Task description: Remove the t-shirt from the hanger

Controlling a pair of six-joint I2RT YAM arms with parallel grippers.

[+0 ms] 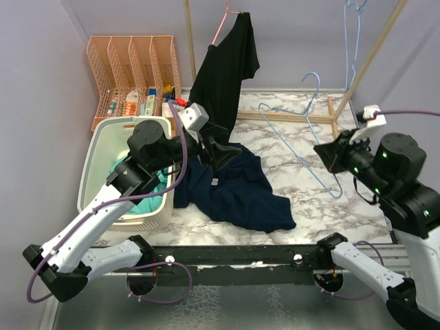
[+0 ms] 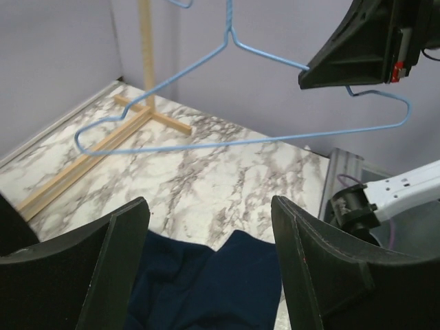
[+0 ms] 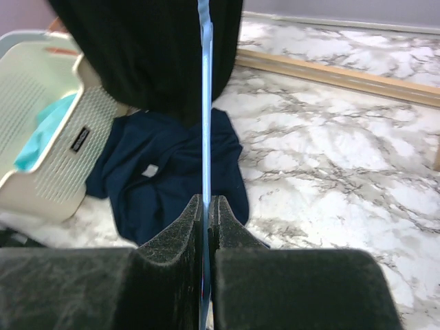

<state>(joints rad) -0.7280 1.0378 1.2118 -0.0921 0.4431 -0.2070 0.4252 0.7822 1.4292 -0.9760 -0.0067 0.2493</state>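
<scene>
A navy t-shirt (image 1: 237, 192) lies crumpled on the marble table, off any hanger. My left gripper (image 1: 221, 151) is open high above its upper edge; in the left wrist view (image 2: 208, 206) the shirt (image 2: 206, 282) lies below and between the fingers. My right gripper (image 1: 328, 157) is shut on a bare blue wire hanger (image 1: 302, 148) and holds it above the table; the right wrist view (image 3: 205, 203) shows the wire (image 3: 205, 103) pinched between the pads. A black t-shirt (image 1: 227, 69) hangs on a pink hanger (image 1: 221, 24) at the back.
A white laundry basket (image 1: 93, 148) holding teal cloth stands at the left, beside the navy shirt. An orange file rack (image 1: 130, 65) is behind it. A wooden rack frame (image 1: 289, 117) runs along the back, with another blue hanger (image 1: 354, 27) hung at the upper right.
</scene>
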